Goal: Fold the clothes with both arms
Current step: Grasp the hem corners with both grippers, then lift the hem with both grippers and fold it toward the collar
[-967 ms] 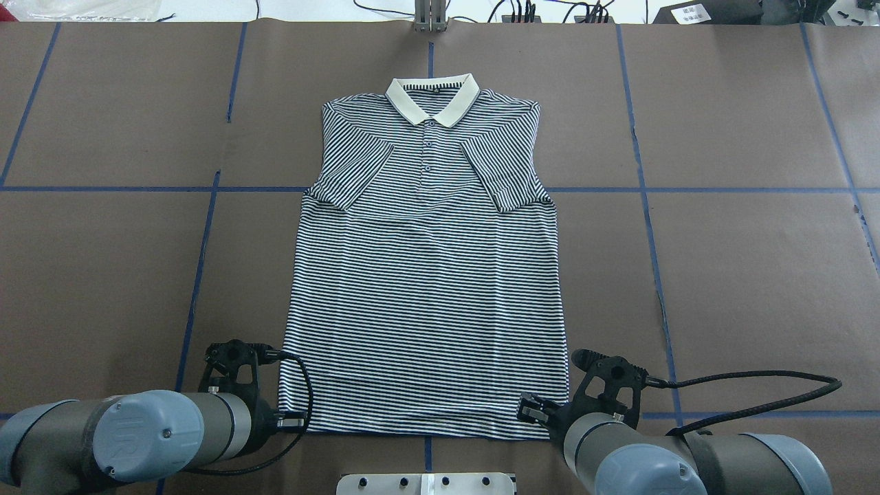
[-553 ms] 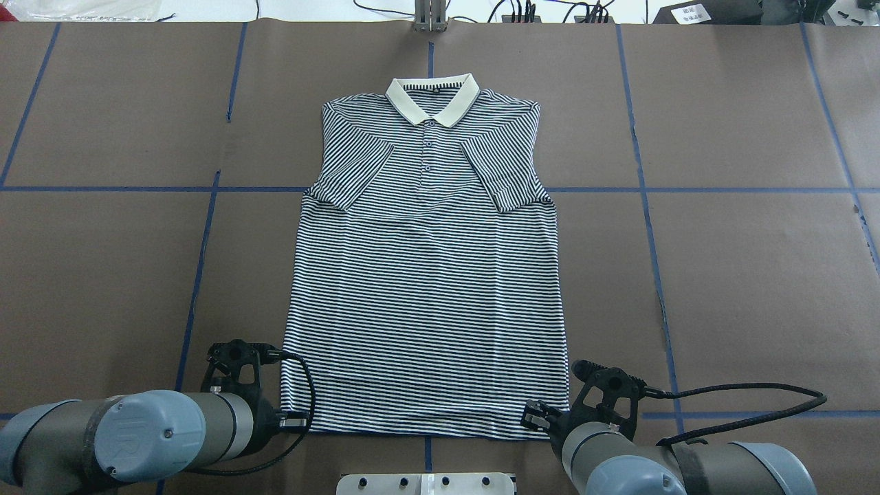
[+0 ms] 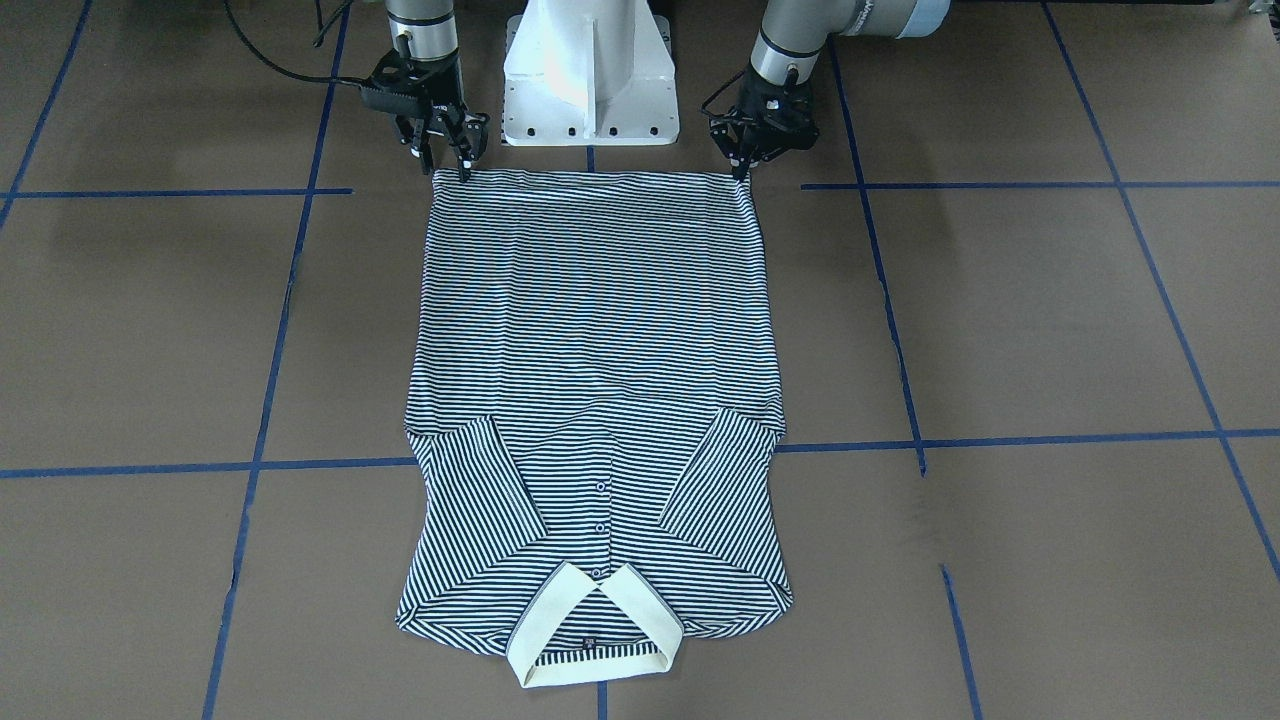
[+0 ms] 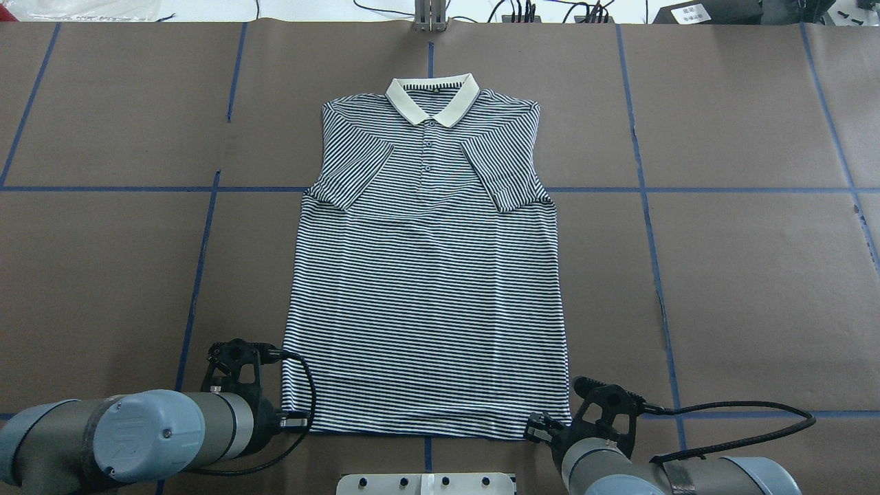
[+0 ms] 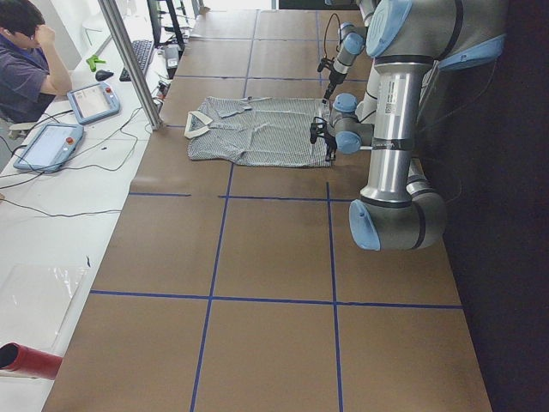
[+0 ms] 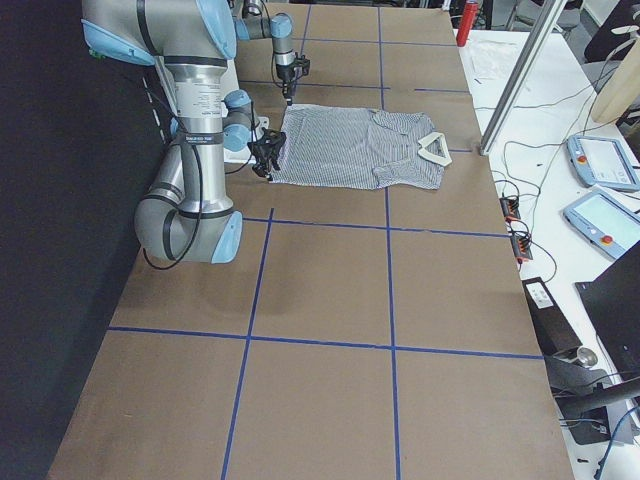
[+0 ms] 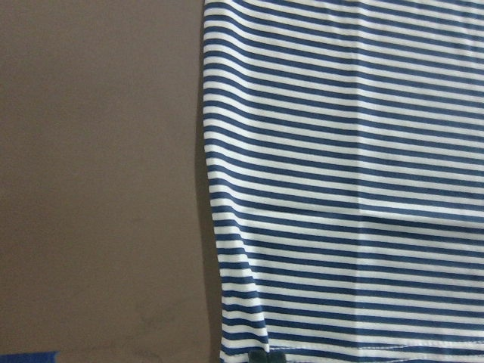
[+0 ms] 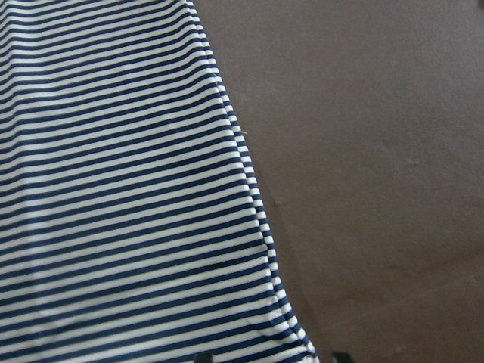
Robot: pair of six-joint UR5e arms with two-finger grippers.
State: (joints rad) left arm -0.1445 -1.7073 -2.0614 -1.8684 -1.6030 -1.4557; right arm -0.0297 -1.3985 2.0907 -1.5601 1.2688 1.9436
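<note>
Both claws parked at the shirt's bottom corners

Front view: your striped shirt (image 3: 595, 330) lies flat on the brown table (image 3: 1000, 300), collar away from the robot and sleeves folded in. The right claw (image 3: 452, 168) and left claw (image 3: 742, 172) each sit at a hem corner. Overhead: same layout, with the hem at the robot's edge. Right wrist cam: two dark fingertips (image 8: 340, 356) sit well apart either side of the corner, so that claw is spread wide. Left wrist cam: two dark tips show together on the hem, so that claw is shut.
</note>
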